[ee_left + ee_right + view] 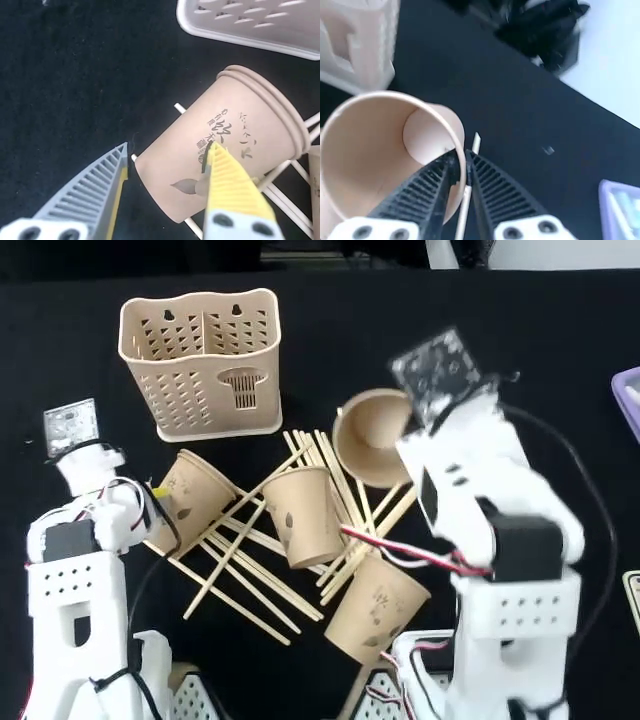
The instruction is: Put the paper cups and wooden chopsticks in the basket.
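The beige slotted basket (200, 360) stands at the back left. Three brown paper cups lie among scattered wooden chopsticks (262, 575). My left gripper (169, 147) is open, with its fingers on either side of the base end of the leftmost cup (225, 145), which lies on its side on chopsticks (280, 192). That cup (192, 500) sits beside the left arm. My right gripper (462, 152) is shut on the rim of another cup (375, 150), one finger inside and one outside; this cup (372, 435) is tilted mouth-up, right of the basket. A chopstick (471, 150) shows behind the fingers.
One cup (300, 515) lies in the middle of the chopstick pile and another (375, 608) near the right arm's base. A purple tray corner (628, 395) is at the right edge. The basket's edge (250, 22) is close beyond the left cup. Black cloth covers the table.
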